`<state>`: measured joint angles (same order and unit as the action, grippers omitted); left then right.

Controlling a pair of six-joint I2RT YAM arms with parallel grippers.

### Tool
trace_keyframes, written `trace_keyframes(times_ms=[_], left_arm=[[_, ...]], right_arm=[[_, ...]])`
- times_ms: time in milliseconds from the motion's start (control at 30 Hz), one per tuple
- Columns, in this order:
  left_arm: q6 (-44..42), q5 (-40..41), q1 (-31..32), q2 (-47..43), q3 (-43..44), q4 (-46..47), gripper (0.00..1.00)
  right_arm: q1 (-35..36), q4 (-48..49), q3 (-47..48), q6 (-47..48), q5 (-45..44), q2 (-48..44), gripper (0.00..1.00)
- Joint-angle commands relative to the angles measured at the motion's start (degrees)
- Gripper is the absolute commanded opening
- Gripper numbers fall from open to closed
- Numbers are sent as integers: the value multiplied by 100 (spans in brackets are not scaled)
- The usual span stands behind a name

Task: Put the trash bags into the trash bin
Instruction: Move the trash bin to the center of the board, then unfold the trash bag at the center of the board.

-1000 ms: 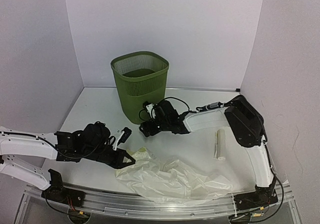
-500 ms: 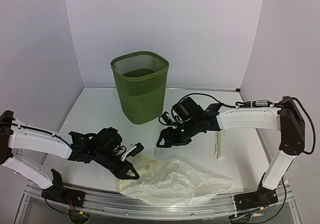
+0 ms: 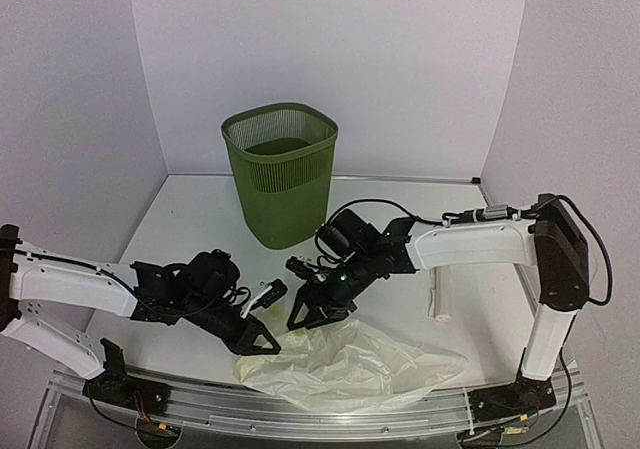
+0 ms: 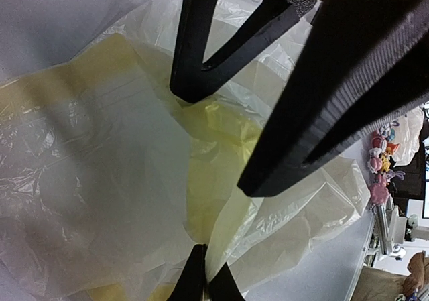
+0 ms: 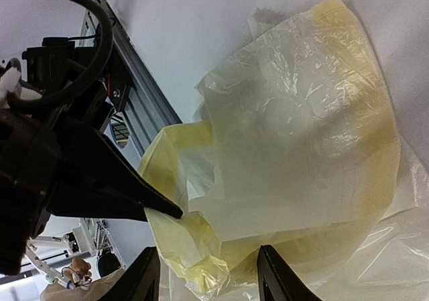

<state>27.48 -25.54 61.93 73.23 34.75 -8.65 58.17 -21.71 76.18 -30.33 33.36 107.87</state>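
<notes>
Plainly the left gripper [image 3: 270, 345] is pinched tight on the bag [image 3: 360, 364] at its nine o'clock corner. Just at one o'clock from it, the right gripper [image 3: 308, 318] hangs half-spread over the same bunched edge, holding nothing. The bag's long axis runs nine to three; the bin [image 3: 283, 179] stands at twelve, nearer the right gripper. No legible writing

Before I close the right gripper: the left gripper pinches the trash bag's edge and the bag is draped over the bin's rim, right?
No. The left gripper pinches the trash bag by its edge, but the bag lies on the table, apart from the trash bin (top external view).
</notes>
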Motion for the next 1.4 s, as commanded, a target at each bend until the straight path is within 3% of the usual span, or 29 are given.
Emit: trace_keyframes(times_ms=[0,300,467,667,800,1033,1133,1200,1300,1367], left_arm=[[37,-39,19,-117,-57,252,0],[46,-40,18,-55,-6,278,0],[103,-40,18,-142,-15,270,0],[108,-283,14,-609,-64,663,0],[-4,-201,16,-897,136,1041,1],[-377,-278,16,-1224,577,1542,0],[-547,-308,16,-1335,728,1649,0],[-567,-230,18,-1411,702,1720,8],[-328,311,20,-1561,568,1650,46],[-103,639,16,-1810,412,1589,57]], right_arm=[[84,-114,15,-45,224,14,39],[84,-194,-100,85,75,-88,0],[93,-219,-151,449,-633,-381,0],[94,-85,-24,1283,-2289,-1009,0],[98,692,201,1930,-3010,-1392,0],[98,2517,282,2797,-2564,-1926,0],[98,2873,251,2883,-2239,-2038,0],[95,2901,163,2884,-1980,-2076,0],[97,2977,-217,2855,-1842,-2264,0],[98,3052,-544,2812,-1719,-2492,0]])
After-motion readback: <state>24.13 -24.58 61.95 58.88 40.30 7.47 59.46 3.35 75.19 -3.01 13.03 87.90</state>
